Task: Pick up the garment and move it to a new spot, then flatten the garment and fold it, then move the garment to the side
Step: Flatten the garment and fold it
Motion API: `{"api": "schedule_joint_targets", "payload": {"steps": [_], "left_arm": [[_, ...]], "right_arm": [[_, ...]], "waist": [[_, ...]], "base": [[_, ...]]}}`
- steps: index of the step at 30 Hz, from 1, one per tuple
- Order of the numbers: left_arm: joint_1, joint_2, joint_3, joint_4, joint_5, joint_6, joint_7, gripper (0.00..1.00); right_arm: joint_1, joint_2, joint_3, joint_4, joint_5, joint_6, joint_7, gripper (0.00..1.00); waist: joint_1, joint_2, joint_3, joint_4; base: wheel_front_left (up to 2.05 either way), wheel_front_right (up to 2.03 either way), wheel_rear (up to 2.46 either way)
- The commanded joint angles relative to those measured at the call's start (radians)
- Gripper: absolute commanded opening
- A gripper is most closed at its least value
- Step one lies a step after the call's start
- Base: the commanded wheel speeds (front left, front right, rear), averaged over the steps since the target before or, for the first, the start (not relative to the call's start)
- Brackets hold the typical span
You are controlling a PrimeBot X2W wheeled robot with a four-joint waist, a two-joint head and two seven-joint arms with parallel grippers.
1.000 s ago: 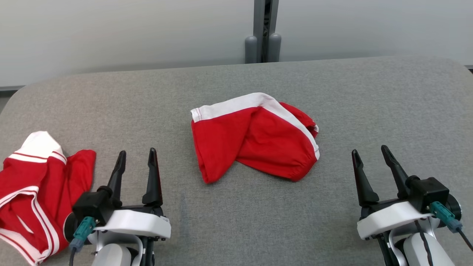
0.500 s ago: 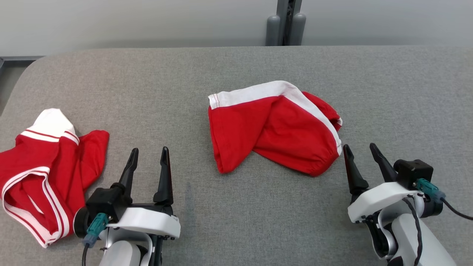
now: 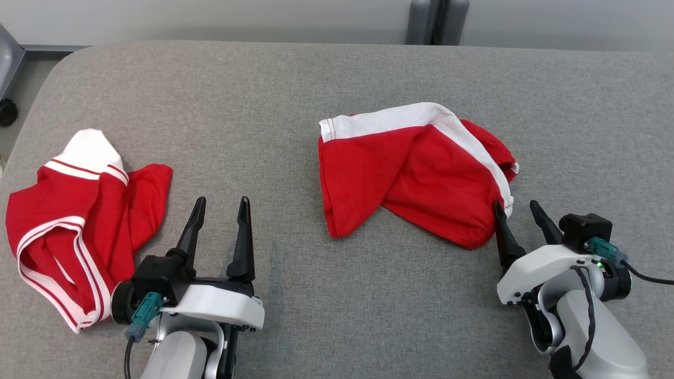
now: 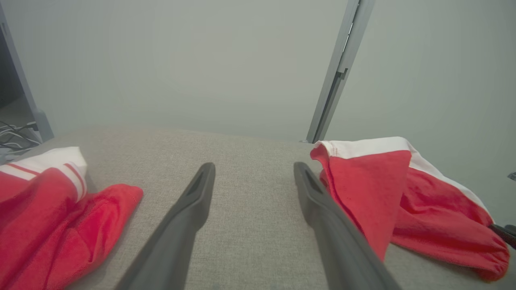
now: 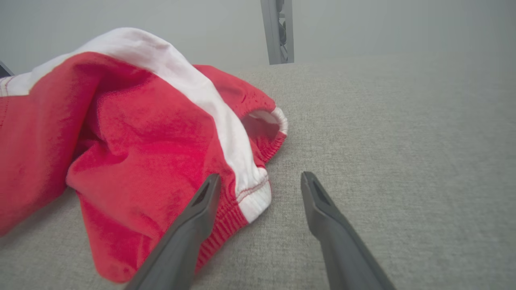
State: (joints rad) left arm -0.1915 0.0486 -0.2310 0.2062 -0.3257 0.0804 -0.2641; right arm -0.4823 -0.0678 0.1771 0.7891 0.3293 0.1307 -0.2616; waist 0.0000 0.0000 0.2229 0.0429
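Observation:
A crumpled red garment (image 3: 416, 173) with a white band lies in the middle of the grey table (image 3: 316, 79). My right gripper (image 3: 515, 206) is open at its near right corner, and the left finger overlaps the elastic hem there. In the right wrist view the open gripper (image 5: 261, 179) has the garment (image 5: 133, 133) and its white seam end just ahead of the left finger. My left gripper (image 3: 221, 202) is open over bare cloth, left of the garment. Its wrist view has the gripper (image 4: 254, 169) with the garment (image 4: 375, 189) to its right.
A second red garment (image 3: 79, 221) with white stripes lies bunched at the table's left edge and appears in the left wrist view (image 4: 48, 209) too. A grey post (image 3: 437, 21) stands behind the far edge. A dark castor (image 3: 8, 110) sits on the floor at the left.
The head camera has tipped down and shifted, so the whole picture moved. My right gripper has come in leftward to the garment's near right corner. The left gripper has kept its place.

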Motion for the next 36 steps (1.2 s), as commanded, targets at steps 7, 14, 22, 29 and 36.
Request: {"api": "schedule_joint_targets", "payload": {"steps": [7,14,22,29,36], "left_arm": [[-0.008,0.004,-0.001,-0.003,0.006,0.010,-0.001,1.00],[-0.016,0.003,0.000,0.003,-0.010,0.015,-0.001,1.00],[0.002,0.003,0.004,0.004,-0.032,0.017,-0.001,1.00],[0.023,0.004,0.006,0.000,-0.053,0.020,-0.001,1.00],[0.041,0.004,0.005,-0.004,-0.066,0.025,-0.001,1.00]], "right_arm": [[-0.027,-0.015,0.029,0.023,-0.003,0.000,-0.005,0.00],[-0.007,-0.028,0.033,-0.019,-0.028,0.000,-0.005,0.00],[0.033,-0.054,0.028,-0.132,-0.113,0.000,-0.005,0.00],[0.087,-0.096,0.034,-0.293,-0.271,0.000,-0.005,0.00],[0.199,-0.135,0.027,-0.431,-0.387,0.000,-0.005,0.00]], "waist": [[0.0000,0.0000,0.010,0.001],[0.0000,0.0000,-0.003,-0.018],[0.0000,0.0000,-0.059,-0.053],[0.0000,0.0000,-0.111,-0.083],[0.0000,0.0000,-0.142,-0.109]], "base": [[0.00,0.00,0.00],[0.00,0.00,0.00],[0.00,0.00,0.00],[0.00,0.00,0.00],[0.00,0.00,0.00]]}}
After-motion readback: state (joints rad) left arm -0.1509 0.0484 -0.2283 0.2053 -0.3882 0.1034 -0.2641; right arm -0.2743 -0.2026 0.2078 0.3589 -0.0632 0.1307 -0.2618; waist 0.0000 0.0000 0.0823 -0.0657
